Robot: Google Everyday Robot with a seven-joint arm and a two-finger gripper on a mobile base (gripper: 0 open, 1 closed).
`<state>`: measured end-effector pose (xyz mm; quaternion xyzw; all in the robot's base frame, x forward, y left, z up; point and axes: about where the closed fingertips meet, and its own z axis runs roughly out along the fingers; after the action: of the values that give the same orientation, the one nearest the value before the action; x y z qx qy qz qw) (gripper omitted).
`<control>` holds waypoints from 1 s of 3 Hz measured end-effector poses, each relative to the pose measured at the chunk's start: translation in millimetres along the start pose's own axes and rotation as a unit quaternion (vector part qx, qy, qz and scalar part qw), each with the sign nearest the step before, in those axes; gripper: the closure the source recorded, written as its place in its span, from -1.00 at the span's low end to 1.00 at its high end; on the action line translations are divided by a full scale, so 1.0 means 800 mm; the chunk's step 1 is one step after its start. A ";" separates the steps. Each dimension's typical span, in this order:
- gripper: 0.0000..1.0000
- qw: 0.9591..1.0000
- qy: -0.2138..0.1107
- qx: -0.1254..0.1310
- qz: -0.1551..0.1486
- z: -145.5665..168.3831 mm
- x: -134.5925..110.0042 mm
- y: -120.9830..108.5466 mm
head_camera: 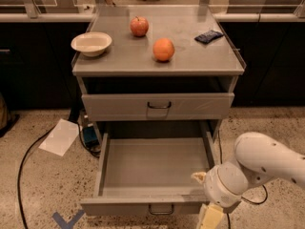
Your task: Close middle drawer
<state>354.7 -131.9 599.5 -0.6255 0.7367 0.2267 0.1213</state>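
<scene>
The middle drawer [152, 163] stands pulled far out of the grey cabinet. Its plain grey tray holds nothing. Its low front panel [119, 207] faces me with a small dark loop handle [160, 209] at centre. My gripper [210, 216] hangs from the white arm [257, 163] at the drawer's front right corner, just outside the front panel and near the bottom edge of the view. Its lower part is cut off by the frame.
The drawer above [157, 106] is closed. On the cabinet top [119, 61] are a white bowl [91, 43], an apple [139, 26], an orange [163, 49] and a dark blue packet [208, 36]. A white paper [59, 136], a black cable [21, 168] and blue tape [64, 220] lie on the floor at left.
</scene>
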 end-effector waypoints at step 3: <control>-1.00 0.997 -0.023 -0.074 0.006 0.099 0.020 0.049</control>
<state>305.1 -102.7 530.4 -0.6228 0.7187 0.2956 0.0905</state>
